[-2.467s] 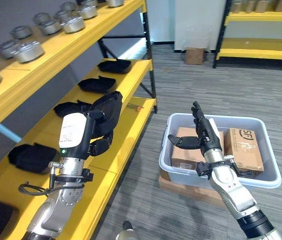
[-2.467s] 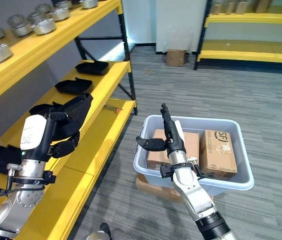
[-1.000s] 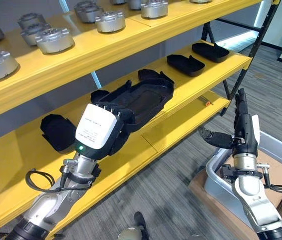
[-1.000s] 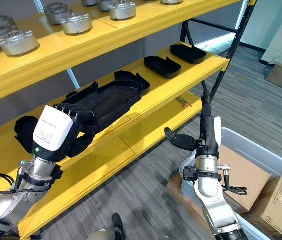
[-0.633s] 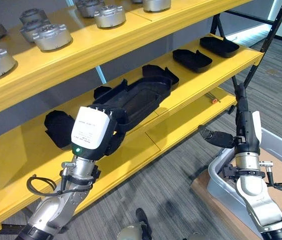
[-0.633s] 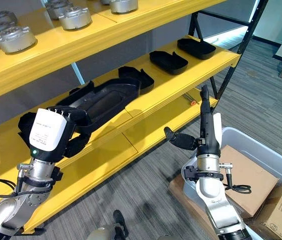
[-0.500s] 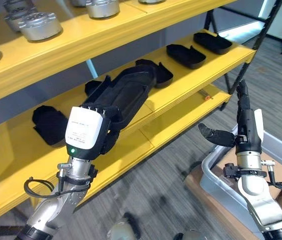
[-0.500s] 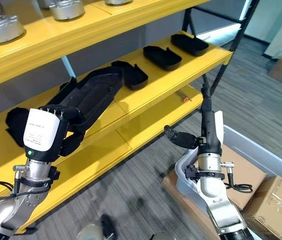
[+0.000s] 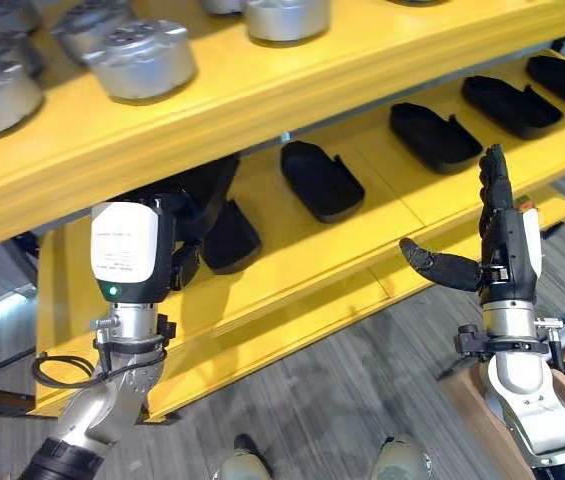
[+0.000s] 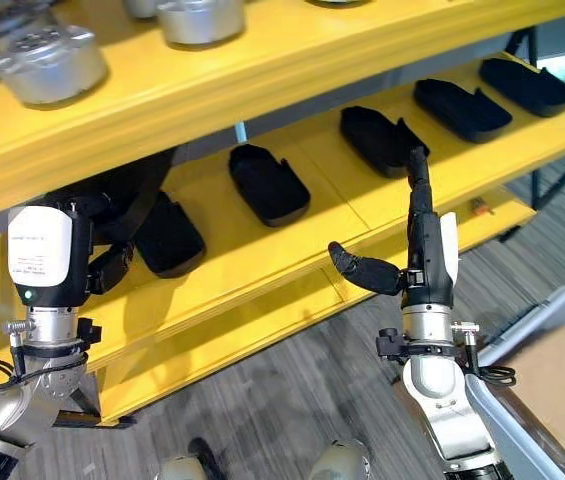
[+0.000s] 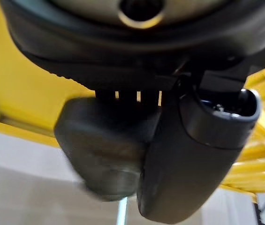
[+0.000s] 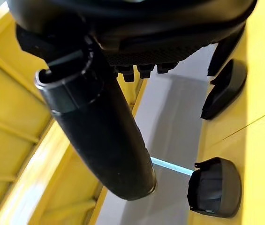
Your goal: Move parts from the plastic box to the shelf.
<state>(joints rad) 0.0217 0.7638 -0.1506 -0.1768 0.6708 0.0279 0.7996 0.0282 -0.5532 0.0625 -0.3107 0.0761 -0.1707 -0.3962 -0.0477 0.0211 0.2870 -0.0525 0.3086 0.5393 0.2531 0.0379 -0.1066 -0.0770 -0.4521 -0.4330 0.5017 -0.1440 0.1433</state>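
Both our hands were raised: left hand (image 9: 162, 255) gripped a long black plastic tray (image 9: 207, 190) at the yellow metal shelf (image 9: 292, 240); right hand (image 9: 502, 235) stayed spread, empty.

Mostly hidden behind the left hand (image 9: 167, 255) and upper shelf (image 9: 292, 85): a long black part (image 9: 207, 195). Cut off at the edge: plastic box (image 10: 552, 350).

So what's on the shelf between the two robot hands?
In the left eye view, black parts lie on the yellow shelf between the left hand and right hand.
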